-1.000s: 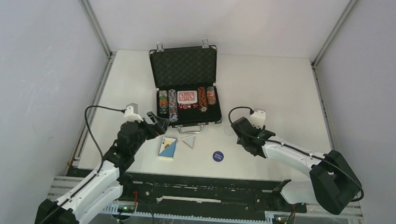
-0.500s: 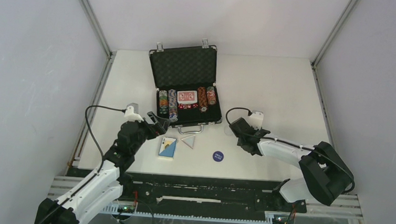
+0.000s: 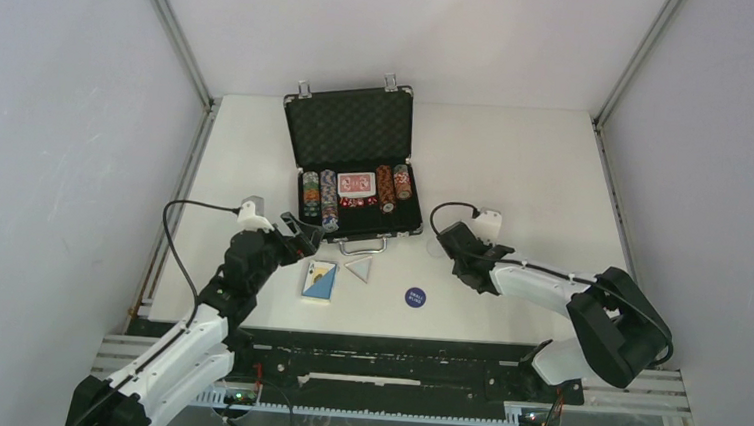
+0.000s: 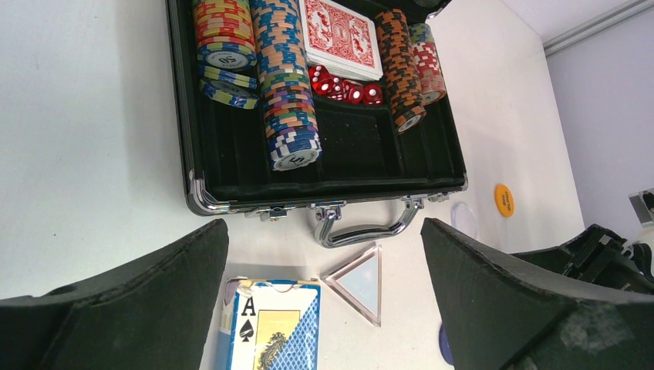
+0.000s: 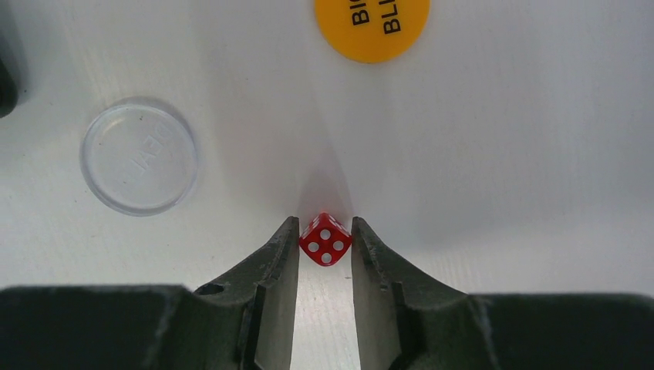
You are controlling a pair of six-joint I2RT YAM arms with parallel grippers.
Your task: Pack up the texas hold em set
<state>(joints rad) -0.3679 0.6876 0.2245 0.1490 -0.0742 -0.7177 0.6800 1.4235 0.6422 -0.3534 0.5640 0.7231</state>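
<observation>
The black briefcase (image 3: 351, 127) lies open at mid-table, holding striped chips (image 4: 281, 85), a red deck (image 4: 339, 35) and red dice (image 4: 343, 85). My left gripper (image 3: 301, 238) is open and empty, at the case's front left corner; in its wrist view (image 4: 324, 258) it hangs above the blue deck (image 4: 270, 327) and a clear triangle (image 4: 359, 281). My right gripper (image 3: 451, 240) is right of the case, low over the table. Its wrist view (image 5: 325, 231) shows it shut on a single red die (image 5: 325, 240) at the fingertips.
An orange button disc (image 5: 372, 23) and a clear disc (image 5: 139, 154) lie just beyond the right gripper. A blue disc (image 3: 414, 297) lies near the front, right of the blue deck (image 3: 319, 280). White walls and rails bound the table.
The right arm's elbow has swung left and its gripper has shifted slightly left near the case. The left arm has not moved.
</observation>
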